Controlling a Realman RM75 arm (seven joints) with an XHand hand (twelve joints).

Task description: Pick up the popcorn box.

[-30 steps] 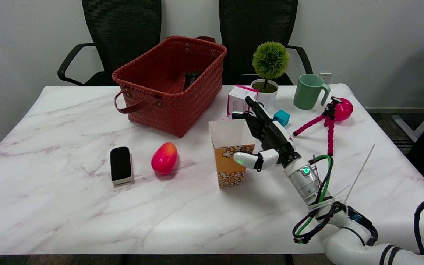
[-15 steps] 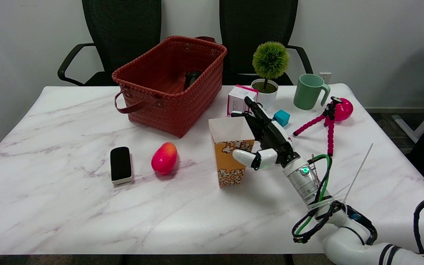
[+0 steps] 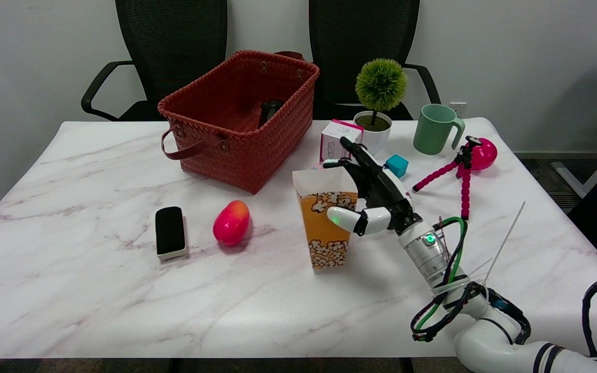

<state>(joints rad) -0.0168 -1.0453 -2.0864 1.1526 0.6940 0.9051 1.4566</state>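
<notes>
Near centre of the marble surface (image 3: 96, 290), the upright popcorn box (image 3: 327, 220) has the right hand closing on it from its right, thumb across its near face and fingers (image 3: 353, 153) behind, marking the grasp-and-lift step, which next calls for a straight rise clear of the far basket (image 3: 241, 116).

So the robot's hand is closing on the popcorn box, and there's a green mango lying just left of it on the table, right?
Not quite: the mango is pink-red with a yellow tip, not green, as the head view shows. The rest holds: the right hand is closing on the popcorn box, and the mango lies to its left.
</notes>
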